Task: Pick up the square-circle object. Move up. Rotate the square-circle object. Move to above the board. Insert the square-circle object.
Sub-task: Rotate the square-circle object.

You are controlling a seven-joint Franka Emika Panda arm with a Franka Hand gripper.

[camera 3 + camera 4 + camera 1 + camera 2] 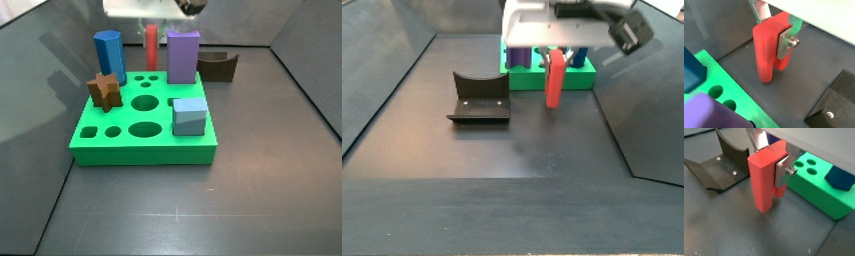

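While its silver fingers [785, 42] press the upper body from both sides, the end effector [776, 164] is clamped on the square-circle object [764, 178], which stands upright with its lower end at or just above the dark worktop [744, 233]; contact cannot be told. In a side view the red-orange piece [553, 78] is just in front of the green board [583, 78], to the right of the dark fixture [478, 98]. In a side view the piece [151, 45] shows behind the board [140, 140], towards the worktop's far edge, between a blue pillar [108, 55] and a purple block [183, 55].
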